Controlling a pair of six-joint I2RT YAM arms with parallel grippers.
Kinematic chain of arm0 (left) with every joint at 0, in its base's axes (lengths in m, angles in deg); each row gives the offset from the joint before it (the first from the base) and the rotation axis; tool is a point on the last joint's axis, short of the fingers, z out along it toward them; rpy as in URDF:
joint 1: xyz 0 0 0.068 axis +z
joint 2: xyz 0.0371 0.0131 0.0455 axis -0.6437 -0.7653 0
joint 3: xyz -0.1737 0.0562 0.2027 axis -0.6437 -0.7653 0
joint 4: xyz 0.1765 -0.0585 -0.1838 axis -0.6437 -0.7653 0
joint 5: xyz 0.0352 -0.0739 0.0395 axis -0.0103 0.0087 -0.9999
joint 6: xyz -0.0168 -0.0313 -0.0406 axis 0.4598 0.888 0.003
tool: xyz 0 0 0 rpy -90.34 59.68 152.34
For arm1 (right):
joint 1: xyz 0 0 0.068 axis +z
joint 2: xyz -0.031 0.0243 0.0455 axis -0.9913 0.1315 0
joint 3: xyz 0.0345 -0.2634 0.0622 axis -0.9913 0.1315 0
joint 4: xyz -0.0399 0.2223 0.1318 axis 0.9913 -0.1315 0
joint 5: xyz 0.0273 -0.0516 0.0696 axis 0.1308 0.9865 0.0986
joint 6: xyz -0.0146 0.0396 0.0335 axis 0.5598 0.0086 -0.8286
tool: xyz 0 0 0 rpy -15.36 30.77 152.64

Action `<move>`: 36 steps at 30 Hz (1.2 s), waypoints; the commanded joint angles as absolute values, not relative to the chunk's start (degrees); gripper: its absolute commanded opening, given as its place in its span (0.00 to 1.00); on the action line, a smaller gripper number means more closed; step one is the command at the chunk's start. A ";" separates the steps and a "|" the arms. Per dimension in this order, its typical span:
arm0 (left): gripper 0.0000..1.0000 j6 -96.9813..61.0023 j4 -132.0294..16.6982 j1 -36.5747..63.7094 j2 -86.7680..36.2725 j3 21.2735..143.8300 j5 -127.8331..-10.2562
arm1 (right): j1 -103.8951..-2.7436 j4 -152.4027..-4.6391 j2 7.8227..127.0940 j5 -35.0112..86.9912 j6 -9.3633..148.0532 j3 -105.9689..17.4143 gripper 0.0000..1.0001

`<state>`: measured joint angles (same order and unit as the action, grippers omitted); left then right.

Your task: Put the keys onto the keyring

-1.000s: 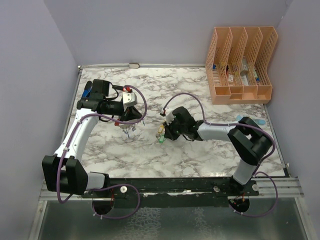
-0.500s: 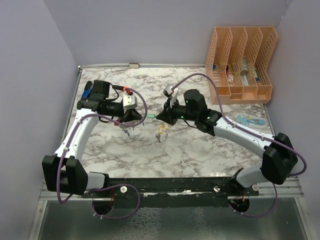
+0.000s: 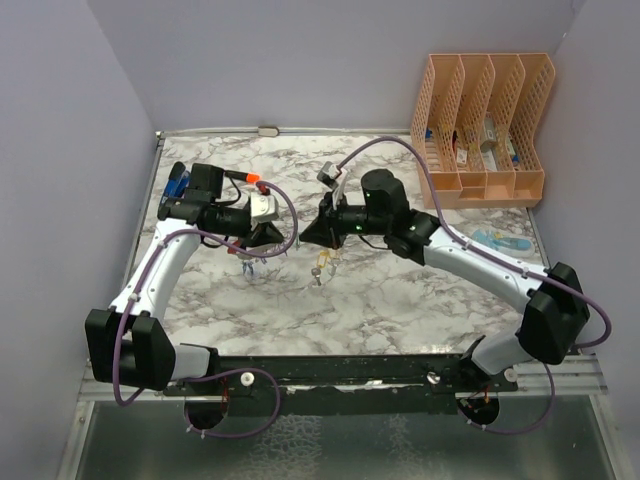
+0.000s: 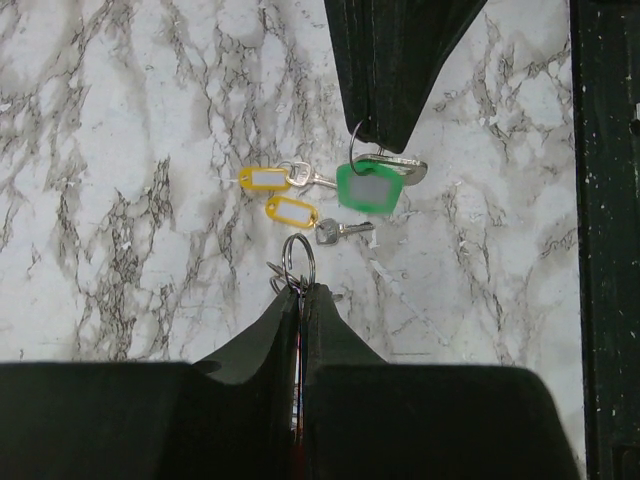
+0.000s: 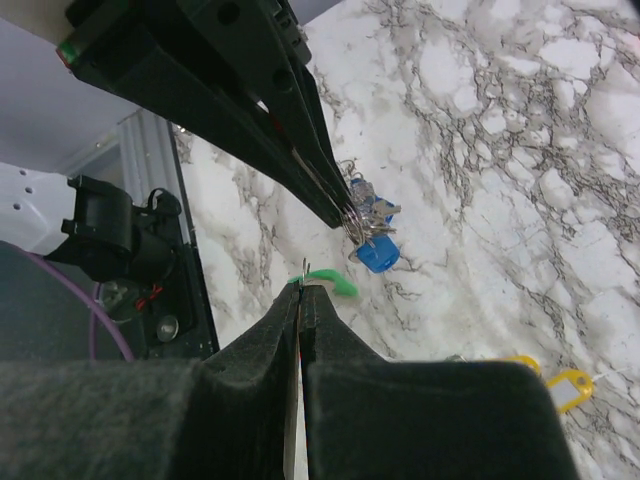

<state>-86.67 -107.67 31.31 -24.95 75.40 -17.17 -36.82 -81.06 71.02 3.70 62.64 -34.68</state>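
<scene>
Left end effector (image 4: pixel 300 292) clamps the keyring (image 4: pixel 297 258), right end effector (image 4: pixel 380 138) the green key (image 4: pixel 368 188); we should align rings gently.

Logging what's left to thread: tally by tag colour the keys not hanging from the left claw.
Yellow-tagged keys: 2, lying on the table
Green-tagged key: 1, pinched in the right claw
Total: 3

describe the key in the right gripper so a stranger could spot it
Look mid marble table, between the arms. The key hangs from the right gripper; its green tag sets it apart from the two yellow-tagged keys lying nearby.
</scene>
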 commanded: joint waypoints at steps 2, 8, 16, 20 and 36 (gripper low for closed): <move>0.00 -86.53 -106.32 30.33 -23.67 75.67 -17.86 | -35.87 -82.73 73.84 1.98 60.08 -38.36 0.01; 0.00 -86.57 -106.95 29.89 -23.49 76.13 -18.20 | -35.69 -82.92 76.64 3.44 57.92 -39.92 0.01; 0.00 -86.46 -107.07 29.44 -23.41 76.70 -18.92 | -35.52 -84.81 79.21 5.03 56.48 -42.97 0.01; 0.00 -86.52 -107.16 29.13 -23.41 76.73 -18.95 | -35.43 -85.53 80.21 5.77 56.32 -44.57 0.01; 0.00 -85.82 -106.19 28.82 -23.36 76.97 -20.94 | -34.99 -89.88 80.40 7.97 56.91 -46.30 0.01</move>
